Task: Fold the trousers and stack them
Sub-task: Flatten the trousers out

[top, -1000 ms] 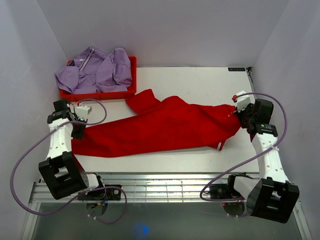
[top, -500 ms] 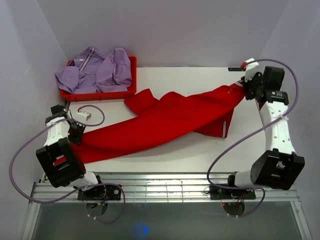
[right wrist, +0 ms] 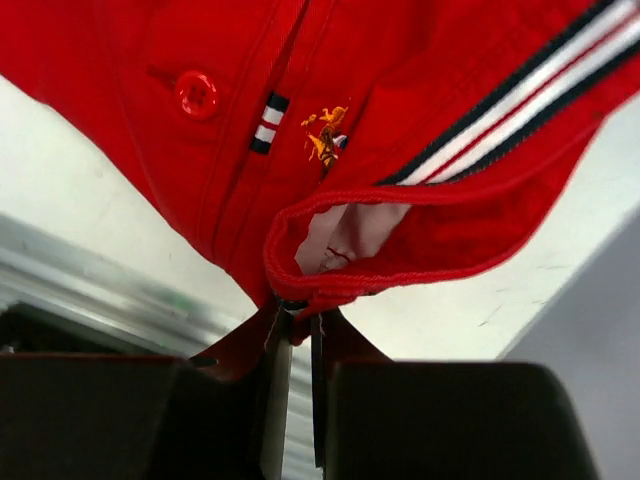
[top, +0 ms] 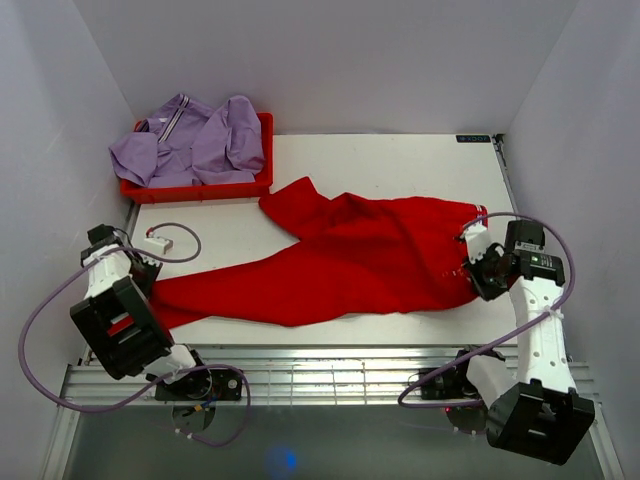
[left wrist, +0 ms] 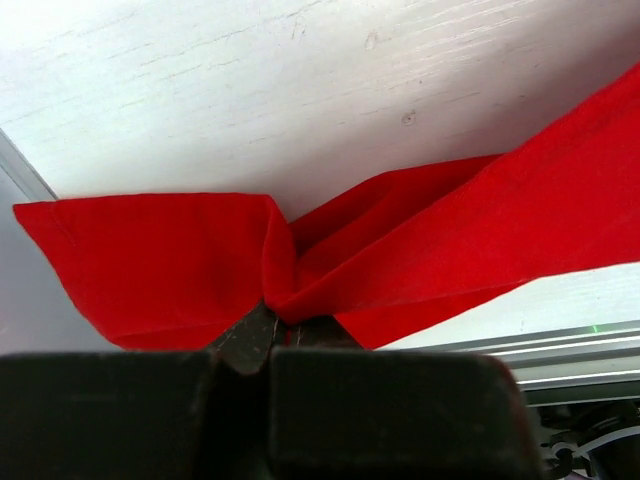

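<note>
Two claws of mine are pinched shut on the long red cloth trousers [top: 340, 260]. My left gripper [left wrist: 275, 335] bites a leg in from its hem at the near left edge of the white table [top: 400, 160], and my right gripper [right wrist: 298, 320] bites the waistband at the right. The trousers lie stretched across the table between them. I judge this to be the spreading step. Next I should open my left gripper and take a new hold.

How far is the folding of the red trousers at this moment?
Done: the red trousers lie spread lengthwise on the table, no fold visible. In hand: the left gripper is shut on a leg in from its hem, the right gripper on the waistband. Left: all folds and the stacking.
</note>
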